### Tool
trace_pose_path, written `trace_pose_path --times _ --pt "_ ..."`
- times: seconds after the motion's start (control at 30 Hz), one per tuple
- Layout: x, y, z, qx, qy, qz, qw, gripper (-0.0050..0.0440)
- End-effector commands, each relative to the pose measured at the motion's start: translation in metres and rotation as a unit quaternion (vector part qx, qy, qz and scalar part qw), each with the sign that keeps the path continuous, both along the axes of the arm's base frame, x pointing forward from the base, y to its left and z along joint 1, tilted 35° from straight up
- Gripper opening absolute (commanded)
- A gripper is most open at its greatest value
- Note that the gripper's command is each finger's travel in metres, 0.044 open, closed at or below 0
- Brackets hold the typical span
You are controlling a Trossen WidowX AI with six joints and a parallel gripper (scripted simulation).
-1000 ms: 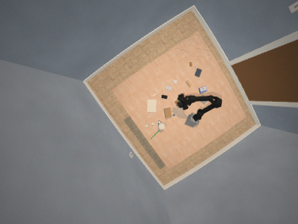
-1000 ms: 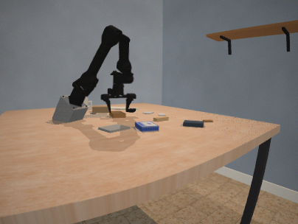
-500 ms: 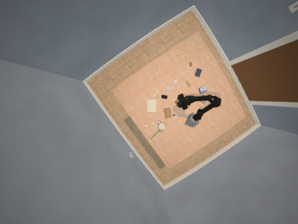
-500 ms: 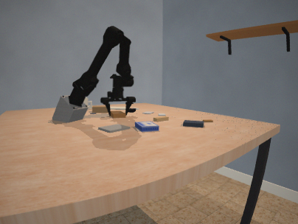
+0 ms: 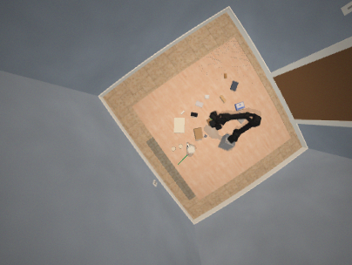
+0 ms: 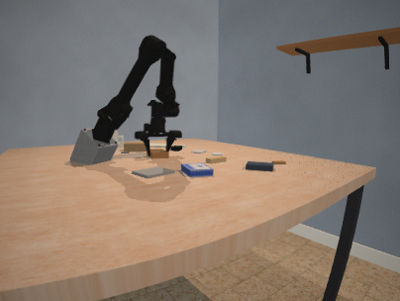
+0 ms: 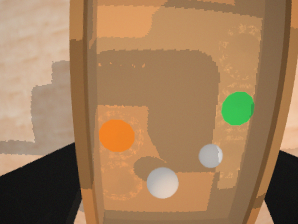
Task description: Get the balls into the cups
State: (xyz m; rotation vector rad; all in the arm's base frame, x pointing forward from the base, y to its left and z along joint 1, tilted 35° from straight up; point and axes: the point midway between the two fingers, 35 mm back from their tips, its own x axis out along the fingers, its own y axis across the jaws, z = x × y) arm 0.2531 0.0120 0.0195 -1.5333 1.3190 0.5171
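Observation:
The wooden puzzle (image 7: 169,116) lies flat on the table under its clear cover and fills the wrist view. Inside it, the green cup (image 7: 237,108) is at the right and the orange cup (image 7: 116,135) at the left. The large ball (image 7: 162,183) sits low in the middle, outside both cups. The small ball (image 7: 210,156) lies just below and left of the green cup. My gripper (image 7: 175,154) is down over the puzzle (image 6: 159,153), open, with one black finger at each long side. In the side view the gripper (image 6: 158,148) straddles the puzzle at table height.
The arm's grey base (image 6: 92,148) stands to the left. A grey plate (image 6: 152,171), a blue box (image 6: 197,169), a dark blue block (image 6: 259,165) and small tan blocks (image 6: 216,159) lie nearby on the table. A tan box (image 6: 134,147) sits behind the gripper.

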Motion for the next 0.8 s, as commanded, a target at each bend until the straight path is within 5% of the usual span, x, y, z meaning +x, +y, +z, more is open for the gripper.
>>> trace_pose_path --times 0.0,0.07,0.43,0.57,0.77 --pt "0.0 0.0 -0.001 0.002 0.002 0.002 1.0 0.0323" --pt "0.0 0.0 -0.001 0.002 0.002 0.002 1.0 0.0309" --pt "-0.017 0.027 0.045 0.002 0.002 0.002 1.0 0.0045" --pt "-0.018 0.028 0.049 0.002 0.002 0.002 1.0 0.0" --pt "-0.018 0.027 0.046 0.0 0.002 0.003 1.0 0.0"
